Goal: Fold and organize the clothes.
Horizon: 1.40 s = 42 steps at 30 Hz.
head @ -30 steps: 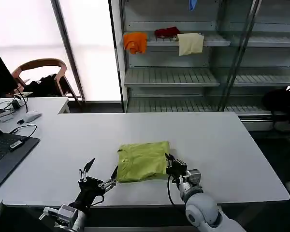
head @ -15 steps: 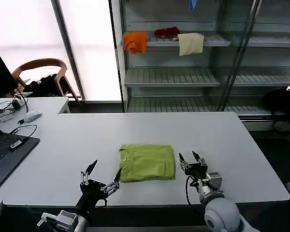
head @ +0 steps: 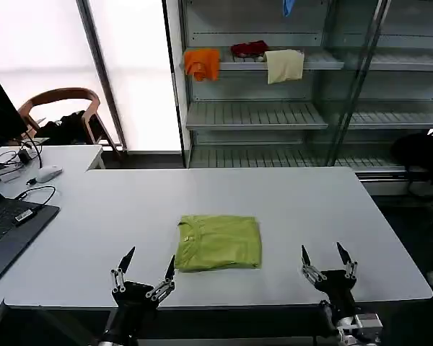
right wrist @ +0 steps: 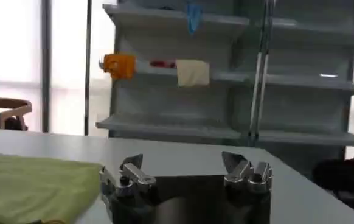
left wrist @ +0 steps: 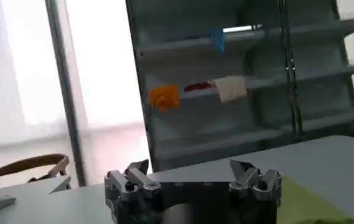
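The lime-green T-shirt (head: 219,242) lies folded into a neat rectangle on the white table (head: 224,202), its ribbed neck toward the left. At the table's front edge, left of the shirt, my left gripper (head: 142,264) stands open and holds nothing. Off to the shirt's right my right gripper (head: 325,254) is also at the front edge, open and empty. In the left wrist view the left gripper (left wrist: 189,170) shows spread wide, with a corner of the shirt (left wrist: 305,204) beside it. The right wrist view shows the right gripper (right wrist: 183,163) open, with the shirt (right wrist: 37,182) off to one side.
A laptop (head: 7,231), cables and a mouse (head: 47,173) sit on the table's left end. Behind the table a metal shelf rack (head: 274,108) carries orange (head: 202,63), dark red (head: 249,48) and cream (head: 284,65) cloths. A wooden chair (head: 61,115) stands at the back left.
Both grippers have drawn back from the shirt toward the table's front edge. The right gripper let go of the shirt's right side and moved right. The shirt lies still, folded.
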### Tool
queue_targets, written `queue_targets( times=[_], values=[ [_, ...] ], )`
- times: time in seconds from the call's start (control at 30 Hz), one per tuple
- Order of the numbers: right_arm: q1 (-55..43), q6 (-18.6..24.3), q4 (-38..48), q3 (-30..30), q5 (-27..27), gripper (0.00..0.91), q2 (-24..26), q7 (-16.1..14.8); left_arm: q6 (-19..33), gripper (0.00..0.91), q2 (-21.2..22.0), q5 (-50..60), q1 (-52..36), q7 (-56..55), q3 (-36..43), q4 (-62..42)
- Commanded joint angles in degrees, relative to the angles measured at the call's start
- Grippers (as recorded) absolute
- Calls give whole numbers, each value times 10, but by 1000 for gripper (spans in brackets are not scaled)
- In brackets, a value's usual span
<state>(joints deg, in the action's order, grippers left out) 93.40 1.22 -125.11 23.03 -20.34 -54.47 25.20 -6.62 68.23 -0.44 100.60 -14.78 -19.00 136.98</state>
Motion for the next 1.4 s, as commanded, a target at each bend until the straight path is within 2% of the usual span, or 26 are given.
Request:
queue_targets(
  times=[0.03,0.17,0.37,0.63,0.93,1.4],
  values=[
    [180,213,-14,51,69,907,9,35,149,907,13,-4,67,-42,-9,-51],
    [202,251,-10,55,69,907,13,16,170,907,14,-4,74,-35,-18,-57],
    [203,263,-6,48,71,907,12,10,168,907,13,-14,81,-36,-21,-57],
    [195,258,0,38,76,907,12,15,161,907,15,-14,86,-31,-20,-52],
    [198,261,0,39,75,907,14,14,130,907,9,-54,88,-16,-34,-32],
    [192,263,7,38,66,907,15,11,129,907,-1,-138,62,16,-93,-58]
  ],
)
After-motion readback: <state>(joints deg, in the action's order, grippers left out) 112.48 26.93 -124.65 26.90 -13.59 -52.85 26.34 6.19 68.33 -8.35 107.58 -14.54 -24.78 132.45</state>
